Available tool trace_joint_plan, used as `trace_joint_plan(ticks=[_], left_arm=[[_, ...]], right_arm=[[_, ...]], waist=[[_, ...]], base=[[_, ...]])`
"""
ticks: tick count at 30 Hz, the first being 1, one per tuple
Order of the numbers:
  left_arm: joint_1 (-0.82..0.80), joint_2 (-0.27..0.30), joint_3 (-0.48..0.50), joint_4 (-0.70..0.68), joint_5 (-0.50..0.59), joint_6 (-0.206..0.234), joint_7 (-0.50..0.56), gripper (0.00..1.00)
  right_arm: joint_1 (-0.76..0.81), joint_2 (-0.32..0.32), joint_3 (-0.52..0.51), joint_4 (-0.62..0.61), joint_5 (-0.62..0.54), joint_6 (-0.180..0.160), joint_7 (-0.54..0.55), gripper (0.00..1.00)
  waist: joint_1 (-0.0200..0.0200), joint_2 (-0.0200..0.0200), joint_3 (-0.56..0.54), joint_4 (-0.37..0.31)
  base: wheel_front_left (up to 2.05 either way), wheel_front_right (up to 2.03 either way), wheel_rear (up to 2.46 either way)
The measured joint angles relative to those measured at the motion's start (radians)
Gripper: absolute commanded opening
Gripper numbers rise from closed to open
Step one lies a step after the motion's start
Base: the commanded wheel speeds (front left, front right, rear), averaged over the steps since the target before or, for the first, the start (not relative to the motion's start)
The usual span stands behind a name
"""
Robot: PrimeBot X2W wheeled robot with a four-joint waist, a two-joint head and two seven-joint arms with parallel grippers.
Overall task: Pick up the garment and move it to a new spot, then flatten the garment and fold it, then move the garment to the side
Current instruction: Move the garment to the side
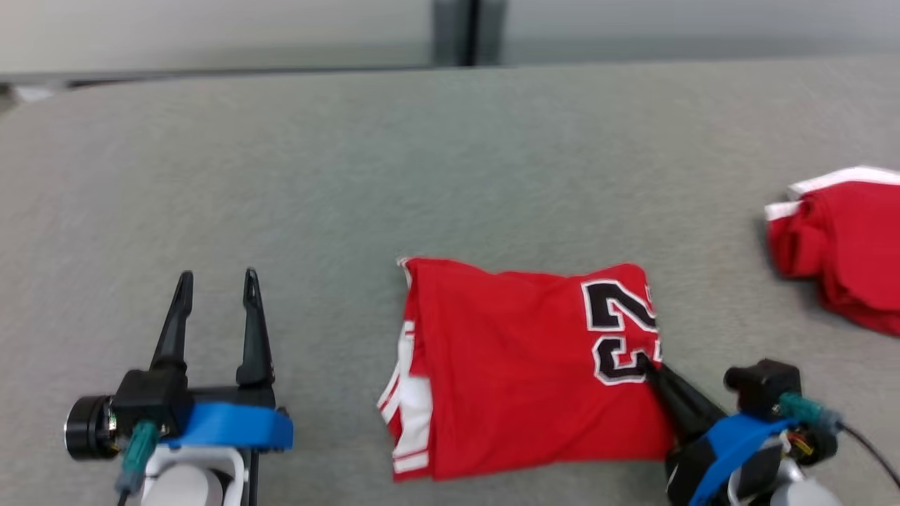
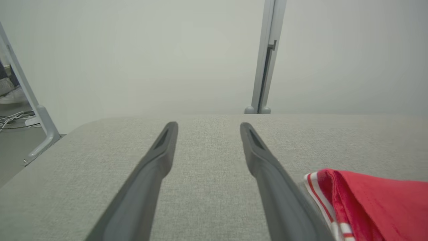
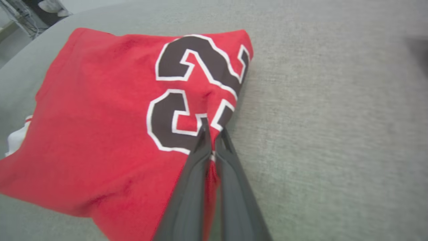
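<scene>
Folded red jersey garment with black numerals (image 1: 520,365) is lying on the grey fabric table (image 1: 351,176), toward six o'clock in the head view. The right gripper (image 1: 652,367) is pinching its three o'clock edge; the left gripper (image 1: 214,281), at eight o'clock, is standing spread and empty.

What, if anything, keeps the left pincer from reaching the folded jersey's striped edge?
Probably nothing; likely yes: the left pincer stands open, only bare table between it and the striped edge of the jersey. The right pincer is shut on the opposite edge.
</scene>
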Motion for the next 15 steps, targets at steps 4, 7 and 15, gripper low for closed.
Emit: trace_joint_plan(ticks=[4, 7, 15], left_arm=[[0.003, 0.0, -0.002, -0.012, 0.002, -0.007, 0.0, 1.0], [-0.004, 0.008, -0.002, -0.022, 0.005, -0.009, 0.0, 1.0], [-0.054, 0.024, -0.024, -0.053, 0.024, -0.017, 0.023, 1.0]], right_arm=[[0.001, -0.028, -0.03, -0.008, 0.009, 0.0, 0.006, 0.0], [-0.013, -0.043, -0.049, -0.007, 0.021, 0.0, 0.003, 0.0], [-0.117, -0.067, -0.071, 0.009, 0.037, 0.0, -0.024, 0.0]], waist=[[0.0, -0.0001, 0.004, -0.092], [0.0, -0.0001, 0.013, -0.162], [0.0, -0.0001, 0.052, -0.243]], base=[[0.0, 0.0, 0.0], [0.0, 0.0, 0.0], [0.0, 0.0, 0.0]])
